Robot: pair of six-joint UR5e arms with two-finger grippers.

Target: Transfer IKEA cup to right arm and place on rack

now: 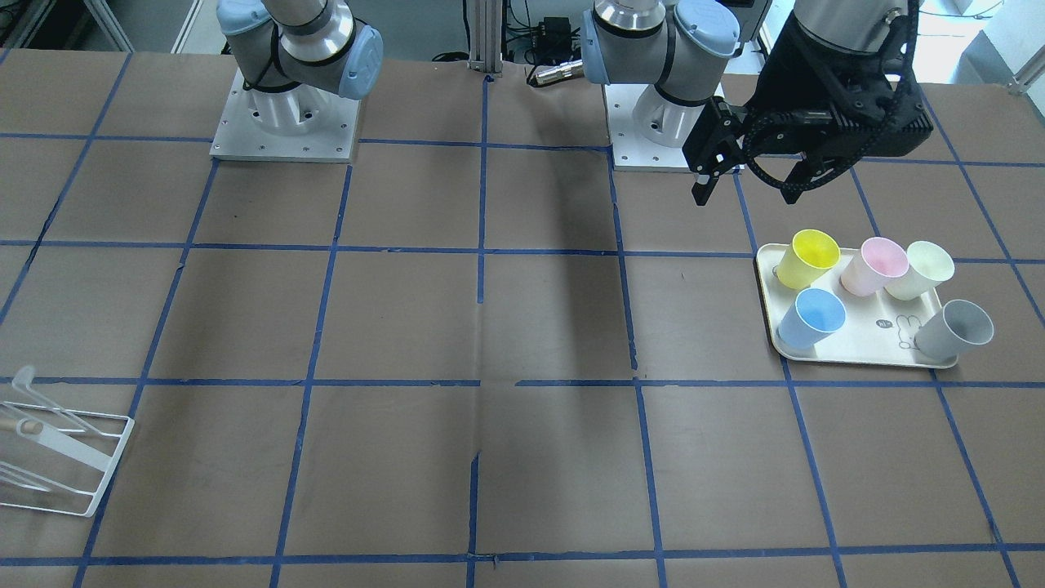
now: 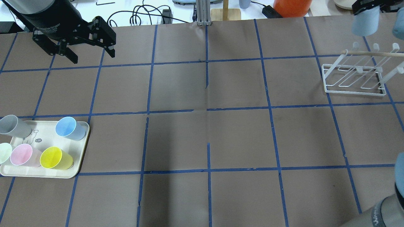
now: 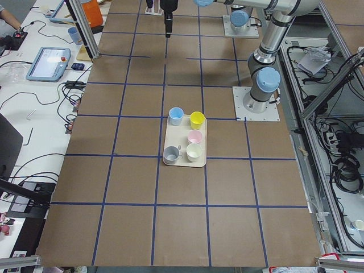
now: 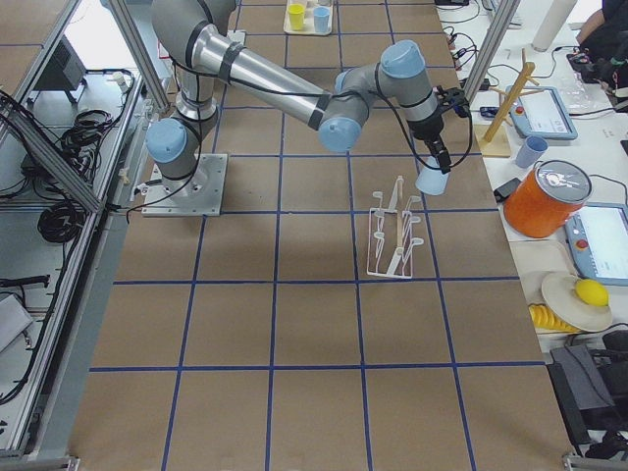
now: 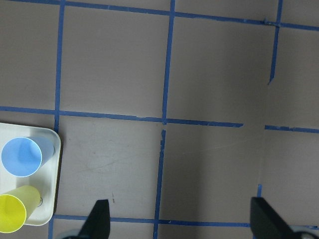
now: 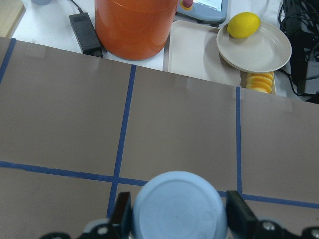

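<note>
My right gripper (image 6: 177,221) is shut on a pale blue IKEA cup (image 6: 174,199), held upside down in the air above the far side of the white wire rack (image 2: 353,80). The overhead view shows the cup (image 2: 365,23) at the top right, and the right exterior view shows it (image 4: 432,182) just beyond the rack (image 4: 392,240). A second pale blue cup (image 2: 68,127) stands on the cream tray (image 2: 47,136) at the left. My left gripper (image 2: 93,56) is open and empty, high above the table beyond the tray.
The tray also holds a yellow cup (image 2: 55,157), a pink cup (image 2: 22,155), a pale green cup (image 2: 3,153) and a grey cup (image 2: 12,125). A wooden rod (image 2: 372,53) lies across the rack's prongs. An orange container (image 6: 134,27) stands past the table's far edge.
</note>
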